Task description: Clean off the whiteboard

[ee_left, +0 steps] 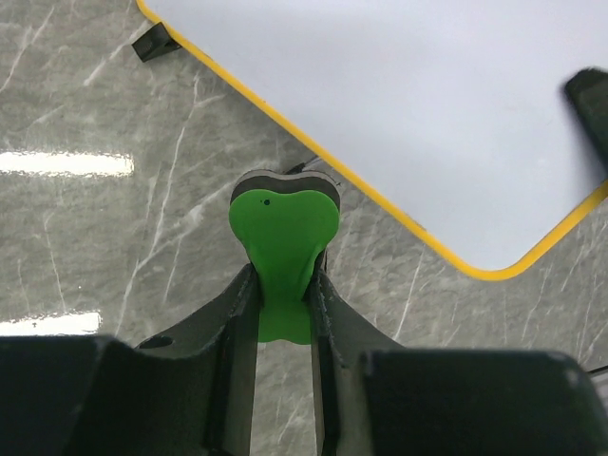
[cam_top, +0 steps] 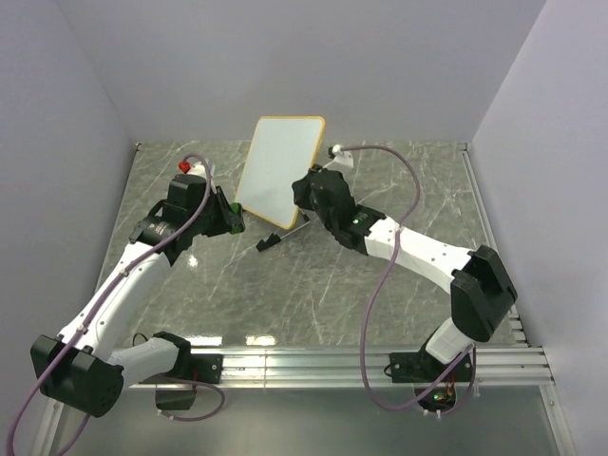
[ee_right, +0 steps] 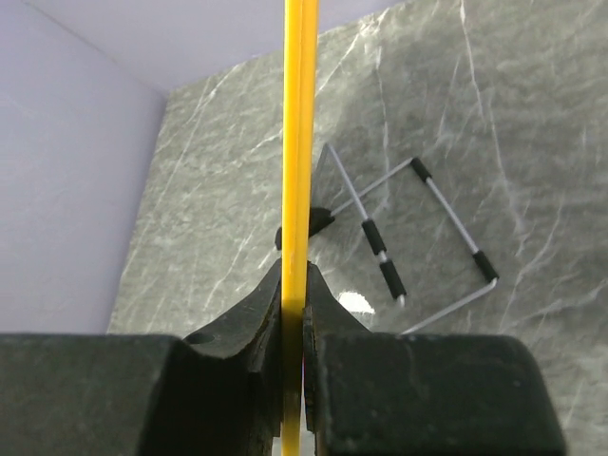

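Observation:
The whiteboard (cam_top: 278,168), white with a thin orange-yellow frame, is held tilted in the air over the back middle of the table. Its face shows no marks in the top and left wrist (ee_left: 408,114) views. My right gripper (cam_top: 309,193) is shut on the board's right edge, seen edge-on as a yellow strip (ee_right: 299,142) between the fingers (ee_right: 328,309). My left gripper (cam_top: 226,215) is shut on a green eraser (ee_left: 283,233), held just off the board's lower left edge, not touching it.
A bent wire stand with black grips (ee_right: 418,237) lies on the marble table (cam_top: 313,285) below the board. The stand also shows in the top view (cam_top: 280,237). Purple cables (cam_top: 380,285) loop over both arms. Walls enclose the back and both sides.

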Robot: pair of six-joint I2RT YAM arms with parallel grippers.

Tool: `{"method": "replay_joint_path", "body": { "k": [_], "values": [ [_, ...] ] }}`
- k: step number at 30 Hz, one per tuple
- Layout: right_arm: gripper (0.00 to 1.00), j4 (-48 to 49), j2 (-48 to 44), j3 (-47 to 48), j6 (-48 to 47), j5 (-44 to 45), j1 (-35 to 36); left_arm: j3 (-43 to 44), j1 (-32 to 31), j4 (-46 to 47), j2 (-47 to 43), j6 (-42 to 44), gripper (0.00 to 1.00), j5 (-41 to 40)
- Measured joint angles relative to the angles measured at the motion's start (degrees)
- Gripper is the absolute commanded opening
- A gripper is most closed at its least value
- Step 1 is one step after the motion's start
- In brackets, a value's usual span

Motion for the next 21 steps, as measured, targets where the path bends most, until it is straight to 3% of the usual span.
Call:
{"method": "replay_joint_path", "body": {
  "k": [12,21],
  "values": [
    [0.00,12.66,-2.84,-16.61,8.20,0.37,3.37,-0.07,-2.43,0.42,1.29,0.07,0.00,-0.07],
    [0.00,21.70,1.18,-23.23,13.35,-0.87,6.05,-0.07,-3.21,1.51,3.02,0.07,0.00,-0.04]
  ]
}}
